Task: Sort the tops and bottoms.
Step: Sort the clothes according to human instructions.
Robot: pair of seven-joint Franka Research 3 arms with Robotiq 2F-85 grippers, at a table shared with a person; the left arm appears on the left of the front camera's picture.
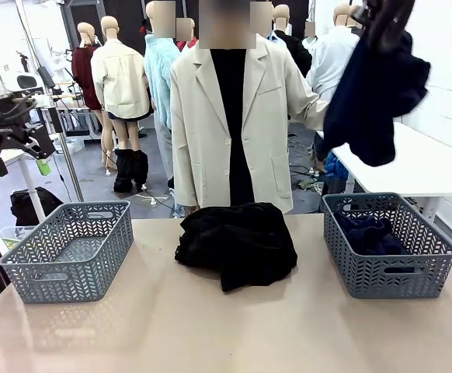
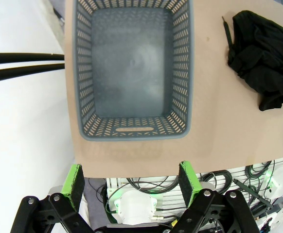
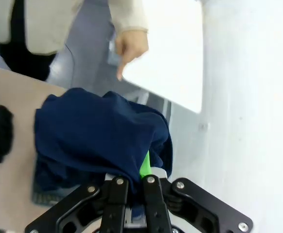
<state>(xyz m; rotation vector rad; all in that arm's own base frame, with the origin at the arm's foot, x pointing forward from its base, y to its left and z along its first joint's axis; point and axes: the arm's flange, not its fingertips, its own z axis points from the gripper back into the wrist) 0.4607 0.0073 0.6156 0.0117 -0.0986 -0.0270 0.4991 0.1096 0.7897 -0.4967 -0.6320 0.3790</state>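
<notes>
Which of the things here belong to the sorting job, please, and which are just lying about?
Job: navy garment in the right end effector; black clothes pile; left grey basket; right grey basket holding navy clothes.
Lying about: white side table; black bag on the floor.

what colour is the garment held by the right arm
Navy blue garment; best in right wrist view.

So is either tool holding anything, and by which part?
Right tool is shut on a navy garment, pinching a bunched fold at its top. Left tool is open and empty.
</notes>
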